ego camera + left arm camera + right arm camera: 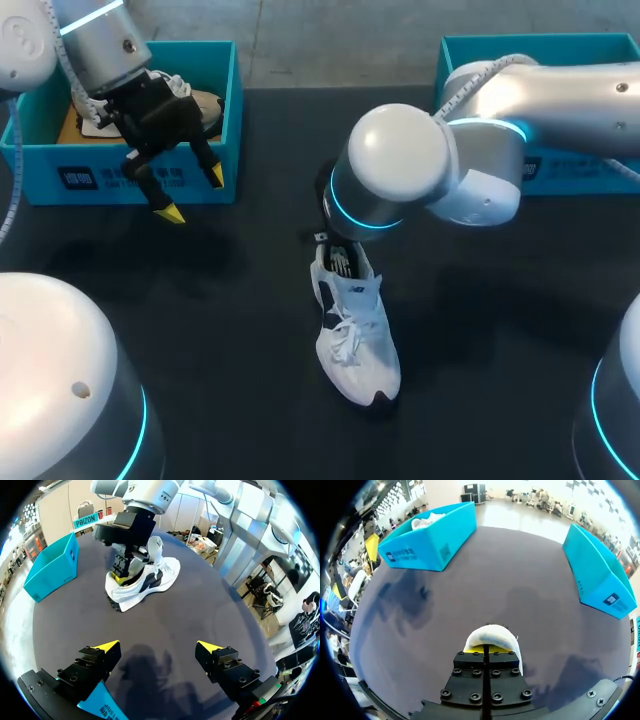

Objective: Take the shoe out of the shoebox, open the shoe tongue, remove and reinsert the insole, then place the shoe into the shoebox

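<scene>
**Status: shoe on table, right gripper engaged at heel end**

Work surface. The table [240, 330] is flat, matte black and carries soft shadows of both arms.

Boxes. The left box [130, 180], teal and without a lid, stands at the upper left of the head view. A second shoe [200, 105] lies inside it. The right box [570, 175], also teal, stands at the upper right, partly covered by the right arm [560, 95].

Task item. The shoe [358, 335] is white with dark side markings. It lies on the table near the centre of the head view, outside both boxes, with its toe toward the lower right and its laces loose.

Right gripper [490, 651]. It sits at the heel end of the shoe. In its own wrist view the fingers are pressed together on a rounded white part of the shoe; which part cannot be told.

Left gripper [192, 196]. It hangs just in front of the left box, fingers spread wide with nothing between them. In its own wrist view the shoe lies well ahead of it.
</scene>
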Controlling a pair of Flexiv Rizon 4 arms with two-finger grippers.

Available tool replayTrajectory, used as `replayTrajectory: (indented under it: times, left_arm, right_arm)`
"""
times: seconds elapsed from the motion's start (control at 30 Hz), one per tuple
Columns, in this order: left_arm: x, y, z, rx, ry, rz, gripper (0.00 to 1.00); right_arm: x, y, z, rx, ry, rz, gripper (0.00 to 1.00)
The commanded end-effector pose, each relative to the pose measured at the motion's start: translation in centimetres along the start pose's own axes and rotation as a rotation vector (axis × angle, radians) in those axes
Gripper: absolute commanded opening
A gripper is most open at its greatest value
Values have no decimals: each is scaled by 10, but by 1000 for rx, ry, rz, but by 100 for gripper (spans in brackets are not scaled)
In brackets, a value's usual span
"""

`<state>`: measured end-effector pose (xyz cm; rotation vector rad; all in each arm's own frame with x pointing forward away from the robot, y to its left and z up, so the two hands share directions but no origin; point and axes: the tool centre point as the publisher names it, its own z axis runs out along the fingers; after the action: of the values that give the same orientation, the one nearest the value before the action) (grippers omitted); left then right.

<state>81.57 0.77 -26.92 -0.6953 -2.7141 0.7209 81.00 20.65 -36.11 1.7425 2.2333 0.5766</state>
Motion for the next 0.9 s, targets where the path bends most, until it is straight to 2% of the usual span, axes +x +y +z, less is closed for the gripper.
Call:
replayTrajectory:
  times: [0.03,0.47,0.6,0.77,0.9]
  left_arm:
    - [0,0,0,-2,0,1,100]
    - [0,0,0,-2,0,1,100]
    - [0,0,0,-2,0,1,100]
    - [0,0,0,-2,0,1,100]
    - [0,0,0,-2,0,1,100]
  right_arm:
    - [0,0,15,11,14,-1,0]
    - [-1,-18,26,49,25,17,0]
    - [0,-22,11,18,10,22,0]
    - [4,-17,-16,-60,-24,9,0]
    - [7,-12,-23,-83,-32,-5,0]
